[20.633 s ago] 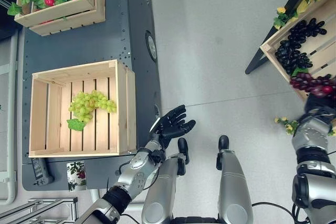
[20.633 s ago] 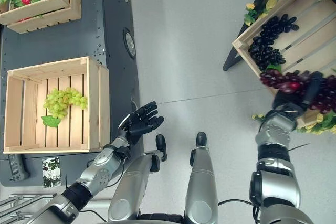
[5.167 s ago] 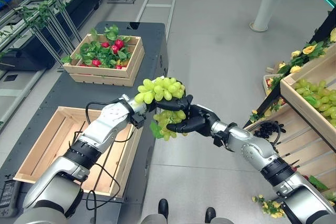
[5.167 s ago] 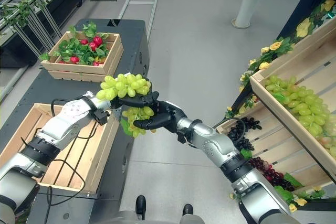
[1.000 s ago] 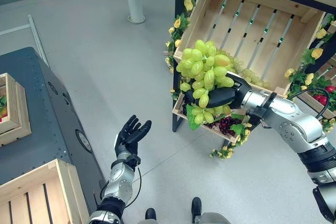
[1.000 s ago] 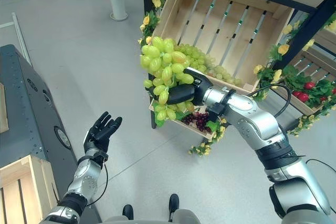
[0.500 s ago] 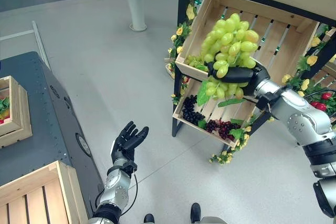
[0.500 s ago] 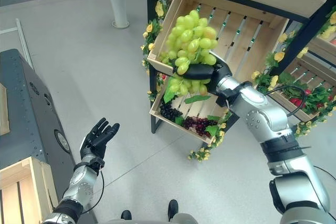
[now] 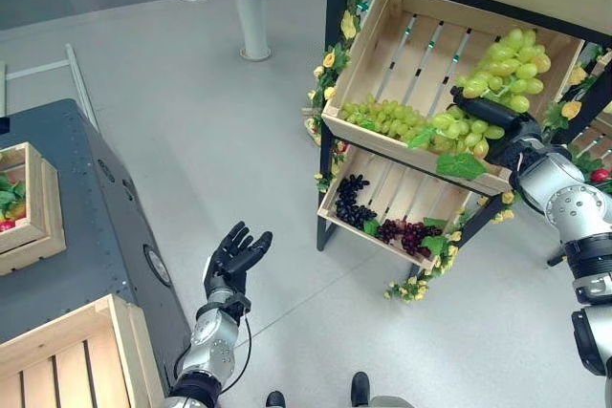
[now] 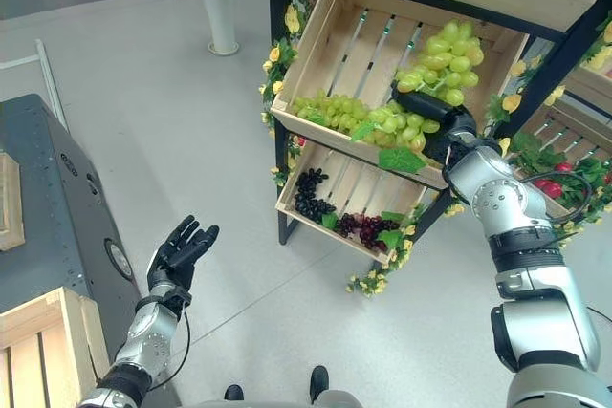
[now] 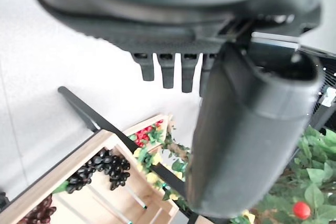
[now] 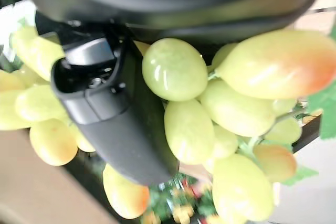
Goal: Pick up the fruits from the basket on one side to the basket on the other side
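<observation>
Right hand (image 9: 490,110) grasps a bunch of green grapes (image 9: 505,64), thumb and fingers curled round it, as the right wrist view shows with grapes pressed against the dark thumb. The bunch sits over the right part of the upper crate (image 9: 411,40), which is the middle tilted wooden box on the dark-framed shelf rack (image 9: 330,93). Inside that upper crate, toward its low front edge, lies another spread of green grapes (image 9: 387,118). Below the upper crate is the lower crate (image 9: 382,200) with black grapes (image 9: 352,203) at its left and dark red grapes (image 9: 409,232) beside them. Well away from the upper crate, down to its left, stands a grey table (image 9: 67,265) carrying a pale wooden crate (image 9: 72,365). Left hand (image 9: 234,255) hovers beside that table, fingers spread and holding nothing.
</observation>
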You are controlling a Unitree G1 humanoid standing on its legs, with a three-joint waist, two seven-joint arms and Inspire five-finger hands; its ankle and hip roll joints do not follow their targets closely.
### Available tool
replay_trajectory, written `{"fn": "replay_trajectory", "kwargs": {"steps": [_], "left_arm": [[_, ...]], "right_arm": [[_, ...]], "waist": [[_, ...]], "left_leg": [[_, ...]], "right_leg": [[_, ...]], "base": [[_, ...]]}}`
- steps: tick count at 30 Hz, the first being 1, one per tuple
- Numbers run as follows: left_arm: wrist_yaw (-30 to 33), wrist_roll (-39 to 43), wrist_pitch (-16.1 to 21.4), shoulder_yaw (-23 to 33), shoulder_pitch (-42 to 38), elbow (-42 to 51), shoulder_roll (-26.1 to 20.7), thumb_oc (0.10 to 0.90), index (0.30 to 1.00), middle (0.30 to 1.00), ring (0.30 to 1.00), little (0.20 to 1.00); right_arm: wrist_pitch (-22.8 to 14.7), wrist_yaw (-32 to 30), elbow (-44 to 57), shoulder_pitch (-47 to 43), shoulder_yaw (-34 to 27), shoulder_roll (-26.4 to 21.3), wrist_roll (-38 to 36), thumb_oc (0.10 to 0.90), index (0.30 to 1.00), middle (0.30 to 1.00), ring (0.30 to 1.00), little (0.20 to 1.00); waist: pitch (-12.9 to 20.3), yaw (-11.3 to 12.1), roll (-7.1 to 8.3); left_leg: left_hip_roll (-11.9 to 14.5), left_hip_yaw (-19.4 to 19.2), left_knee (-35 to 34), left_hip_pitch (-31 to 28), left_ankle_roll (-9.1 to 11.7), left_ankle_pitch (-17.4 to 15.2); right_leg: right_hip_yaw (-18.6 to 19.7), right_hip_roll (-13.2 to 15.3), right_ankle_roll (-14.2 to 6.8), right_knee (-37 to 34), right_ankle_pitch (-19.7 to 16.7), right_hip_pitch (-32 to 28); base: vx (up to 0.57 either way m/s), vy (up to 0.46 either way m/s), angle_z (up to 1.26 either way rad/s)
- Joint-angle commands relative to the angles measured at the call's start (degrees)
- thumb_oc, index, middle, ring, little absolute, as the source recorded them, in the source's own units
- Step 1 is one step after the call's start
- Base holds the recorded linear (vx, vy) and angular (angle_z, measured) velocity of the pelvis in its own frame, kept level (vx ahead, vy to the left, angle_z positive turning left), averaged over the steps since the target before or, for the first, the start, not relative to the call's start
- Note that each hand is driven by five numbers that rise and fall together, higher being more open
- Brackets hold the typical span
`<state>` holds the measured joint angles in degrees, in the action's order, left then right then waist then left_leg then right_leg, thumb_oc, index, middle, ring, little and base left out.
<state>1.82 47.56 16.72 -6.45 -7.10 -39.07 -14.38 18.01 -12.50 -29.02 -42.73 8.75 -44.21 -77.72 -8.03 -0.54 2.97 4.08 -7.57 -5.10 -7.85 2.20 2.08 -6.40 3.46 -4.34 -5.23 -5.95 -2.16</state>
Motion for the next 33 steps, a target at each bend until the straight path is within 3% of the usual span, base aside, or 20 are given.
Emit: {"fn": "replay_trajectory", "kwargs": {"steps": [1, 2, 7, 8, 12, 16, 25, 28, 33], "left_arm": [[-0.92, -0.39, 4.47, -4.4, -4.13, 1.25, -3.86, 0.8, 0.9, 0.9, 0.9, 0.9], [-0.88, -0.41, 4.47, -4.42, -4.11, 1.25, -3.83, 0.8, 0.9, 0.9, 0.9, 0.9], [0.14, -0.58, 4.16, -4.72, -4.05, 1.79, -4.19, 0.8, 0.9, 0.9, 0.9, 0.9], [0.51, -0.63, 4.16, -4.86, -4.09, 1.86, -4.22, 0.8, 0.9, 0.9, 0.9, 0.9], [0.52, -0.53, 5.07, -5.2, -4.29, 1.0, -4.19, 0.8, 0.9, 0.9, 0.9, 0.9], [0.14, -0.11, 5.91, -5.63, -4.06, 0.71, -3.94, 0.8, 0.9, 0.9, 0.9, 0.9], [-0.28, -0.14, 5.13, -6.04, -3.23, 1.46, -3.99, 0.8, 0.9, 0.9, 0.9, 0.9], [-0.1, -0.2, 5.11, -5.94, -3.22, 1.32, -3.78, 0.8, 0.9, 0.9, 0.9, 0.9], [-0.29, -0.18, 5.71, -5.4, -3.32, 1.34, -3.32, 0.8, 0.9, 0.9, 0.9, 0.9]], "right_arm": [[-2.96, -2.3, -4.93, -15.51, -3.32, 0.43, -2.35, 0.4, 0.3, 0.3, 0.3, 0.3], [-2.83, -2.31, -5.07, -15.63, -3.17, 0.42, -1.76, 0.4, 0.3, 0.3, 0.3, 0.3], [-0.65, 1.43, -8.73, -20.52, 3.5, -3.53, 19.44, 0.4, 0.3, 0.3, 0.3, 0.3], [-1.15, 3.66, -9.77, -22.46, 6.44, -5.17, 26.89, 0.4, 0.3, 0.3, 0.3, 0.3], [-2.13, 6.61, -12.86, -30.6, 16.47, -9.91, 38.25, 0.4, 0.3, 0.3, 0.3, 0.3], [-2.29, 6.69, -14.14, -36.61, 23.0, -10.92, 44.57, 0.4, 0.3, 0.3, 0.3, 0.3], [-4.07, 4.64, -13.78, -41.19, 29.28, -11.96, 59.96, 0.4, 0.3, 0.3, 0.3, 0.3], [-5.57, 6.14, -11.71, -42.15, 34.07, -12.97, 74.0, 0.4, 0.3, 0.3, 0.3, 0.3], [-5.48, 9.85, -9.57, -41.12, 39.6, -13.27, 83.98, 0.4, 0.3, 0.3, 0.3, 0.3]], "waist": [[7.67, 1.76, 2.15], [7.77, 1.74, 2.09], [7.57, 1.99, 2.48], [7.53, 2.0, 2.62], [7.42, 2.09, 3.19], [7.41, 2.36, 3.46], [7.31, 3.52, 3.9], [7.13, 3.98, 4.11], [7.05, 4.46, 4.13]], "left_leg": [[-1.96, 3.92, 0.1, 1.16, 0.02, -0.68], [-1.9, 4.0, 0.1, 0.91, 0.07, -1.27], [-2.06, 4.47, 0.1, 0.93, 0.2, -1.04], [-2.15, 4.6, 0.1, 0.95, 0.22, -0.94], [-2.35, 4.84, 0.1, 1.05, 0.28, -0.68], [-2.46, 5.01, 0.1, 1.12, 0.25, -0.55], [-2.62, 5.6, 0.1, 1.42, 0.13, -0.42], [-2.69, 5.77, 0.1, 1.69, -0.02, -0.36], [-2.77, 5.81, 0.1, 1.89, -0.18, -0.42]], "right_leg": [[0.28, 1.71, 0.63, 0.23, 0.03, -3.75], [0.27, 1.67, 0.54, 0.23, 0.56, -4.01], [0.15, 1.7, 0.53, 0.23, 0.45, -4.1], [0.17, 1.66, 0.5, 0.23, 0.4, -4.13], [0.01, 1.55, 0.35, 0.23, 0.29, -4.08], [-0.2, 1.49, 0.33, 0.23, 0.36, -4.2], [-0.9, 1.63, 0.15, 0.23, 0.6, -4.42], [-1.43, 1.82, -0.13, 0.23, 0.64, -4.32], [-1.8, 1.89, -0.33, 0.23, 0.75, -4.17]], "base": [[0.04, 0.005, 0.07], [0.04, 0.006, 0.05], [0.01, 0.001, 0.01], [0.0, 0.0, 0.0], [0.0, 0.0, 0.0], [0.0, 0.0, 0.0], [0.0, 0.0, 0.01], [-0.02, 0.002, 0.05], [-0.03, 0.003, 0.09]]}}
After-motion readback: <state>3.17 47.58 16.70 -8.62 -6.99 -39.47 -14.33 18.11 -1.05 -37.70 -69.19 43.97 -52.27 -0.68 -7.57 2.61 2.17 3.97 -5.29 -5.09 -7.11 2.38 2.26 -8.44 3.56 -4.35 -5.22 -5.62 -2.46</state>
